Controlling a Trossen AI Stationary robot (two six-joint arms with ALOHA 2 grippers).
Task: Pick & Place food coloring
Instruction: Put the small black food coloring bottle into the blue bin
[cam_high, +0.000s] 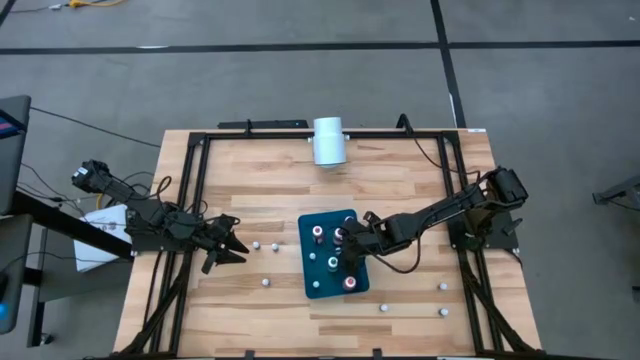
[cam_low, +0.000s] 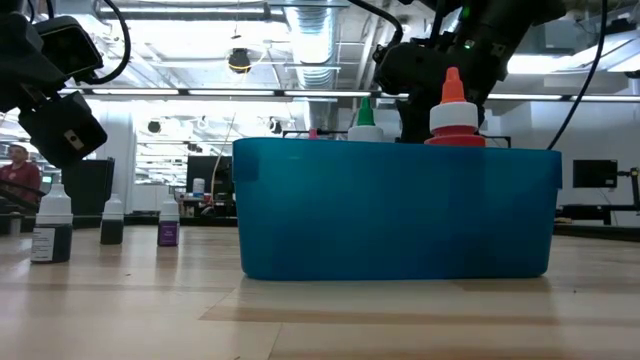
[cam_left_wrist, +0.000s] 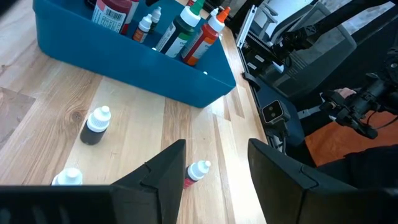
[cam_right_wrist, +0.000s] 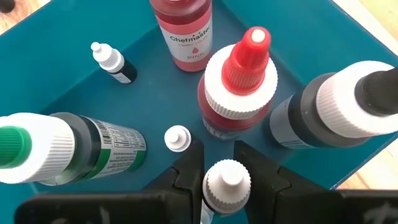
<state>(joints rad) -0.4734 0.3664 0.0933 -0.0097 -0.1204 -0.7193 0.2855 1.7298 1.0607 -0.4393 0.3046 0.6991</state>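
The food coloring is a set of small bottles. Several stand in the teal tray (cam_high: 322, 285), among them a red-topped one (cam_right_wrist: 239, 87), a green-topped one (cam_right_wrist: 37, 152) and a pink-labelled one (cam_right_wrist: 183, 31). My right gripper (cam_high: 350, 240) reaches over the tray and is shut on a tiny white-capped bottle (cam_right_wrist: 227, 182). Loose small bottles (cam_high: 256, 245) (cam_high: 265, 282) stand on the wood left of the tray. My left gripper (cam_high: 232, 247) stands open near them, holding nothing; a small red bottle (cam_left_wrist: 196, 172) shows on the table past its fingers. My right gripper pinches the tiny bottle just below its white cap (cam_right_wrist: 225, 198) between its two fingers (cam_right_wrist: 189, 168). The fingers slant down from the table's right side. The bottle stays upright over the tray, cap up; its lower end is hidden by the cap and the fingers.
A large white cylinder (cam_high: 328, 140) lies at the table's far edge. More small bottles (cam_high: 383, 308) (cam_high: 443, 286) (cam_high: 443, 312) stand near the front right. A black frame (cam_high: 195, 200) runs around the tabletop. In the low view the tray wall (cam_low: 395, 210) hides most of its contents.
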